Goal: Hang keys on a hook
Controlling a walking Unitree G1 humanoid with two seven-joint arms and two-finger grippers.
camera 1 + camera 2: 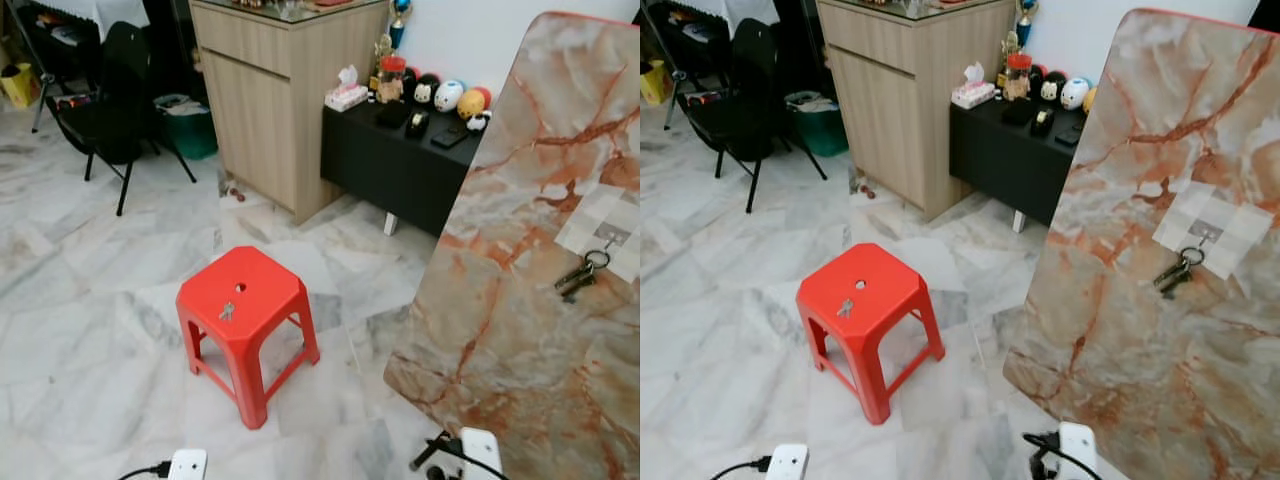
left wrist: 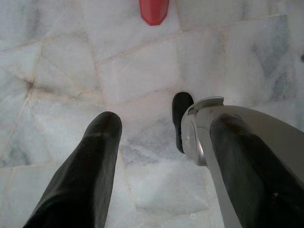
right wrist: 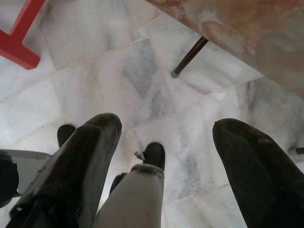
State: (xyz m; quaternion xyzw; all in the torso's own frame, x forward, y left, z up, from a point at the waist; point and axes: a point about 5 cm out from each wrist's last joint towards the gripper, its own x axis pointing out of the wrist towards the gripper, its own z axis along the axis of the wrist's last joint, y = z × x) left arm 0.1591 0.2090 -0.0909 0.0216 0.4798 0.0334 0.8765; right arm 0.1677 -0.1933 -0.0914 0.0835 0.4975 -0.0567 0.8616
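A small bunch of keys [image 1: 227,311] lies on the seat of a red plastic stool [image 1: 243,300] in the middle of the floor. To the right leans a tall marble-patterned board [image 1: 520,300] with a hook [image 1: 607,237] on a pale checked patch; a second bunch of keys [image 1: 580,275] hangs from it. Both arms hang low, well short of the stool. My left gripper [image 2: 164,121] points at the floor, open and holding nothing. My right gripper [image 3: 167,122] is also open and holds nothing, above the tiles near the board's foot.
The floor is grey-white marble tile [image 1: 90,330]. A wooden cabinet [image 1: 270,90] and a low black table [image 1: 400,160] with small figurines stand at the back. A black chair [image 1: 110,100] is at the back left. A thin dark prop leg [image 3: 189,57] supports the board.
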